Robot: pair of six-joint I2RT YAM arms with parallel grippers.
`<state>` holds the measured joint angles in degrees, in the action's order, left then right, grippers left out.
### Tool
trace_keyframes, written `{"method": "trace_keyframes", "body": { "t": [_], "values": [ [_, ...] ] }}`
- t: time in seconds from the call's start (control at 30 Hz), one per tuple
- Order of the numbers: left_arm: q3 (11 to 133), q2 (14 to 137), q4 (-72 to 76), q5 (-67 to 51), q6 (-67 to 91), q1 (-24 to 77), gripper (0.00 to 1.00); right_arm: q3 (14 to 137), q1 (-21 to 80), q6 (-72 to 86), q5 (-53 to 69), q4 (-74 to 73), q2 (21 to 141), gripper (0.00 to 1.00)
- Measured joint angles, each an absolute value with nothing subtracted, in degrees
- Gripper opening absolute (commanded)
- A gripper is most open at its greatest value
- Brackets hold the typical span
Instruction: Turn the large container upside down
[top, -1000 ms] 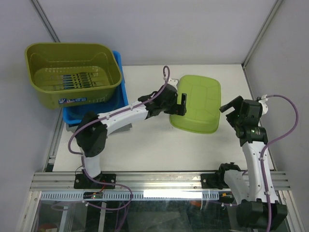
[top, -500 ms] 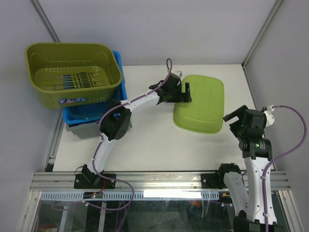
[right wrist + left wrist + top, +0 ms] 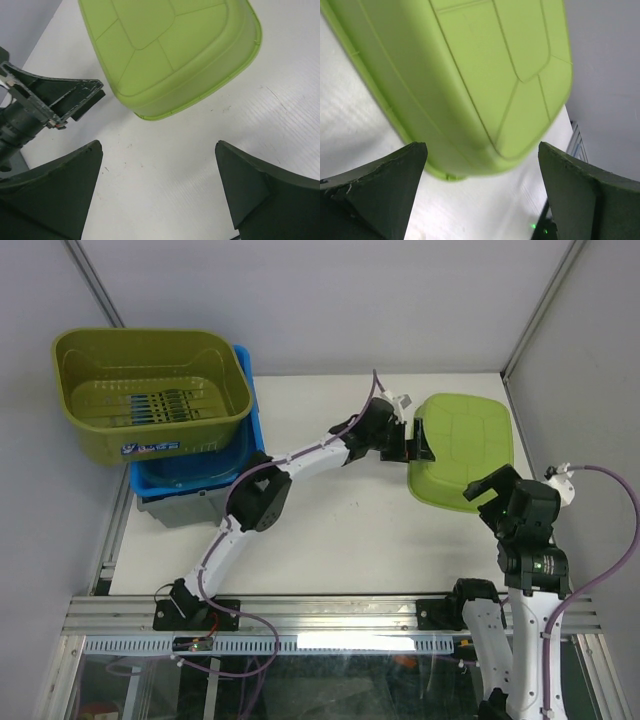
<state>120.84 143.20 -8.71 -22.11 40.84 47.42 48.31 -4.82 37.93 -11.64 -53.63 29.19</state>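
The light green container (image 3: 465,448) lies bottom up on the white table at the back right. It also shows in the left wrist view (image 3: 470,75) and the right wrist view (image 3: 165,50). My left gripper (image 3: 415,445) is stretched far right and open at the container's left side, with the tub just ahead of its spread fingers (image 3: 380,190). It holds nothing. My right gripper (image 3: 490,488) is open and empty just in front of the container's near edge, over bare table (image 3: 160,190). The left gripper's fingers also show in the right wrist view (image 3: 65,100).
An olive green basket (image 3: 150,390) sits upright on a blue bin (image 3: 190,475) at the back left. The enclosure's right wall (image 3: 590,410) stands close to the container. The metal rail (image 3: 330,615) runs along the near edge.
The container has slid right, towards the right wall, with my left gripper following at its left side. My right arm has drawn back towards the near edge.
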Motion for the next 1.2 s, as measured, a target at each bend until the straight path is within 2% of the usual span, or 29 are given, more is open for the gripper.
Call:
{"method": "trace_keyframes", "body": {
  "t": [0.13,0.27,0.4,0.53,0.63,0.83,1.07,1.2],
  "values": [
    [112.57,131.52,-11.29,-20.32,37.76,46.13,0.99,47.86,-4.80,35.42,-7.94,-51.37,28.51,0.99],
    [108.49,115.96,-13.10,-16.56,33.32,44.21,0.99,42.19,-4.75,36.80,-0.86,-44.80,30.92,0.99],
    [100.95,98.08,-11.97,-13.72,29.93,43.57,0.99,33.80,-3.84,40.77,6.17,-36.40,40.16,0.99],
    [91.07,84.73,-8.43,-13.54,27.79,44.23,0.99,30.33,-0.05,43.16,6.48,-29.26,49.95,0.99],
    [83.11,79.96,-7.42,-13.72,27.53,44.31,0.99,30.26,1.87,44.12,4.43,-22.04,55.94,0.99],
    [73.32,79.02,-11.94,-16.01,27.24,44.31,0.99,31.27,2.35,43.83,-3.01,-7.60,70.24,0.99],
    [72.34,66.35,-20.10,-11.99,24.05,44.31,0.99,43.83,1.30,41.01,-10.79,-4.05,85.65,0.99],
    [74.02,59.66,-22.92,-7.77,22.37,44.31,0.99,47.42,-1.63,41.30,-12.14,-3.81,88.47,0.99]
  ]
}}
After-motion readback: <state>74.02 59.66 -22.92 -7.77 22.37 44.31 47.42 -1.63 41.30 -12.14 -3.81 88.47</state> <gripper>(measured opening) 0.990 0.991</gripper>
